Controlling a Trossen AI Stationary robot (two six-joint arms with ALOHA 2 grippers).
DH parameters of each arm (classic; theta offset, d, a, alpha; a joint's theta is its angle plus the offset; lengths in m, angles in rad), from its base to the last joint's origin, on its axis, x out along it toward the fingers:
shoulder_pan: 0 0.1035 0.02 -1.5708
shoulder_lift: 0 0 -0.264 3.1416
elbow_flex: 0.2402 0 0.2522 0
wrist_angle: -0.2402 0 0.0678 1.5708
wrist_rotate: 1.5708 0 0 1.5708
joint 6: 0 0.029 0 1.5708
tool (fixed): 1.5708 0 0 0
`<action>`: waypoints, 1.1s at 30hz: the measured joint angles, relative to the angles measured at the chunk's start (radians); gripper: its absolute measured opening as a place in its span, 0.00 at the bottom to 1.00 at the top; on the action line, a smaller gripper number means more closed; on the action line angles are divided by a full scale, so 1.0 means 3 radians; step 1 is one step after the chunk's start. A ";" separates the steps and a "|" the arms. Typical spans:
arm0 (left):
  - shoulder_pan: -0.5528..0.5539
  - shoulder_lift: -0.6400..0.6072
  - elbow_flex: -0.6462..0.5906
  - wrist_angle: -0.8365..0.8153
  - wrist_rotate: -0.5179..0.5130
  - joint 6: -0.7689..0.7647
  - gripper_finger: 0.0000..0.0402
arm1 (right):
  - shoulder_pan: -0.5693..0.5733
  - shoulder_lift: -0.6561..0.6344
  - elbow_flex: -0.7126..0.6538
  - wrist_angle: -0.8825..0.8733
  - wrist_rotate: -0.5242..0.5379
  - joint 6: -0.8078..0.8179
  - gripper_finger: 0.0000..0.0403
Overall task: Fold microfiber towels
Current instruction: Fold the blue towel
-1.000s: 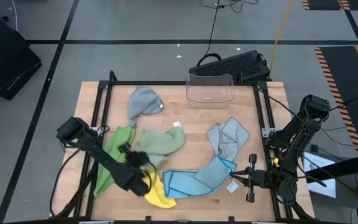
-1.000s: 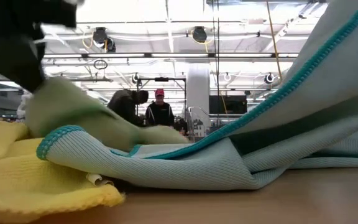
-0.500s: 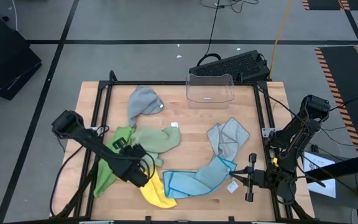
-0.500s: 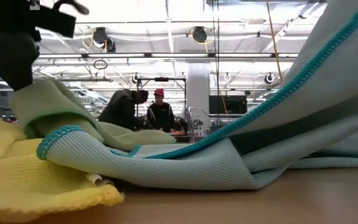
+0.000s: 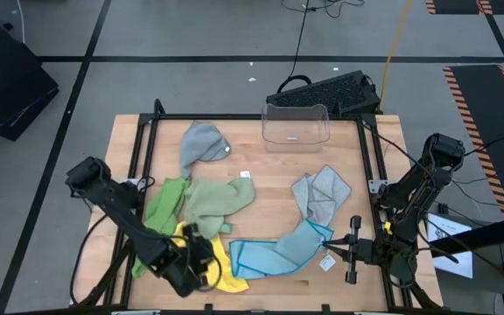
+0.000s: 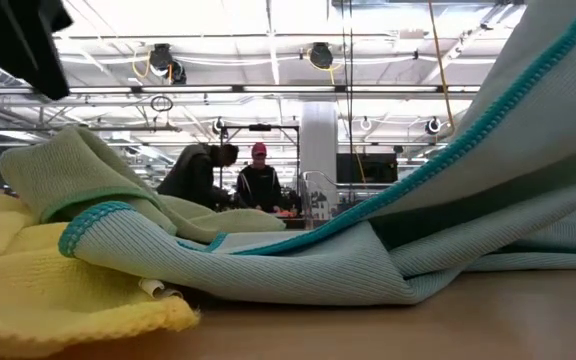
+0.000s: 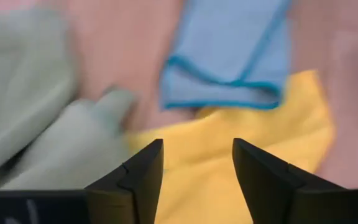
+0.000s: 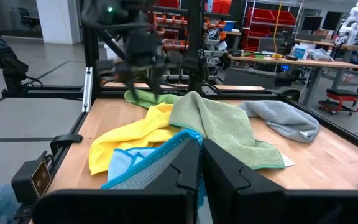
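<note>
Six microfiber towels are counted on the wooden table point(image 5: 252, 149), none of them folded flat. Two are grey: one grey towel point(image 5: 201, 145) lies bunched at about eleven o'clock, the other grey towel point(image 5: 320, 192) crumpled at about three o'clock. One sage green towel point(image 5: 217, 201) is heaped near the centre, touching one bright green towel point(image 5: 160, 214) at nine o'clock. One yellow towel point(image 5: 221, 271) lies at seven o'clock, partly under one light blue towel point(image 5: 278, 249) that stretches towards five o'clock.

One clear plastic bin point(image 5: 297, 125) stands at twelve o'clock, apart from the cloths.

Two arms are seen. The left gripper point(image 7: 194, 177) hangs just above the yellow towel at seven o'clock — its fingers are parted and nothing is held between them. The right gripper point(image 8: 201, 165) waits at the table's edge at about four o'clock, fingers pressed together on the light blue towel's edge.

Two people point(image 6: 233, 178) are visible far off in the room beyond.
</note>
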 joint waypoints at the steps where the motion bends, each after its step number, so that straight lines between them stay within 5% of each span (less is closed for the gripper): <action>1: 0.0004 0.0071 -0.0015 0.0220 0.0003 0.0181 0.46 | 0.0000 0.0000 0.0000 0.0008 0.0000 0.0003 0.03; 7: 0.0091 0.0531 -0.0031 0.0562 0.0109 0.0620 0.34 | -0.0035 0.0000 -0.0001 0.0220 0.0003 -0.0062 0.03; 17: 0.0261 0.0811 -0.0014 -0.0366 0.0439 0.0189 0.24 | -0.0284 -0.0003 -0.0001 0.0922 0.0000 -0.0804 0.03; 25: 0.0273 0.0501 -0.0006 -0.1151 0.0678 -0.0218 0.25 | -0.0582 -0.0001 -0.0001 0.1102 -0.0004 -0.0901 0.03; 29: 0.0270 0.0171 -0.0005 -0.1036 0.0508 -0.0214 0.25 | -0.0784 -0.0002 -0.0001 0.1366 -0.0308 -0.1096 0.03; 33: 0.0237 -0.0136 -0.0004 -0.0845 -0.0119 -0.0240 0.25 | -0.0969 -0.0042 -0.0001 0.1695 -0.0662 -0.1409 0.03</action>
